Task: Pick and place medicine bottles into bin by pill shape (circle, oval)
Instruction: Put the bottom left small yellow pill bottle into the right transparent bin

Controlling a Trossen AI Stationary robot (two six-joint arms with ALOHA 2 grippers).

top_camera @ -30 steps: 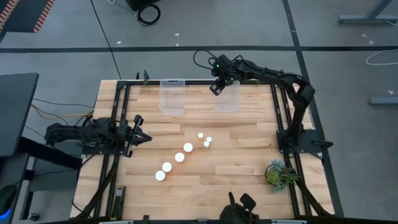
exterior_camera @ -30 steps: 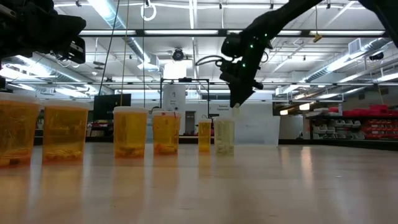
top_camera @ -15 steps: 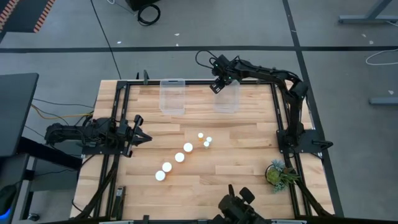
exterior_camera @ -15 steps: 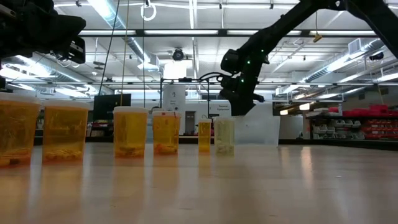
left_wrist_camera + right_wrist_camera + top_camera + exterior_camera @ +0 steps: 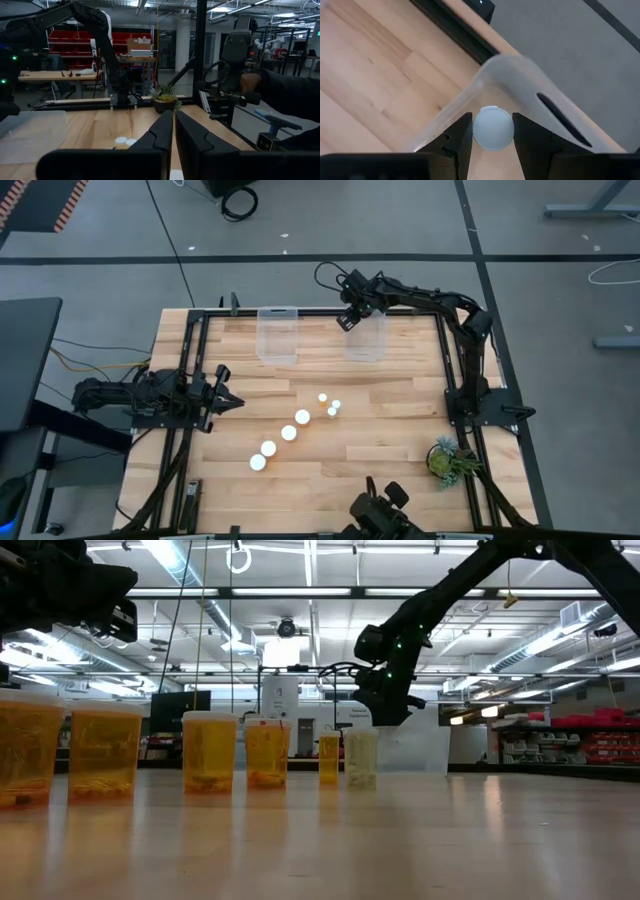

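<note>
Right end effector [image 5: 347, 316] has shifted back over the right bin [image 5: 366, 340] at the desk's far edge, gripping a white-capped bottle [image 5: 493, 128]; left end effector [image 5: 229, 400] closed, empty; we lower inside before releasing.

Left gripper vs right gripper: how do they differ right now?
The left gripper hovers at the left side of the wooden table, fingers shut on nothing. The right gripper is raised at the far edge, over the right-hand clear plastic bin, fingers clamped on a white-capped medicine bottle. The left points toward the row of bottles; the right points down into the bin. Both are dark two-finger grippers.
</note>
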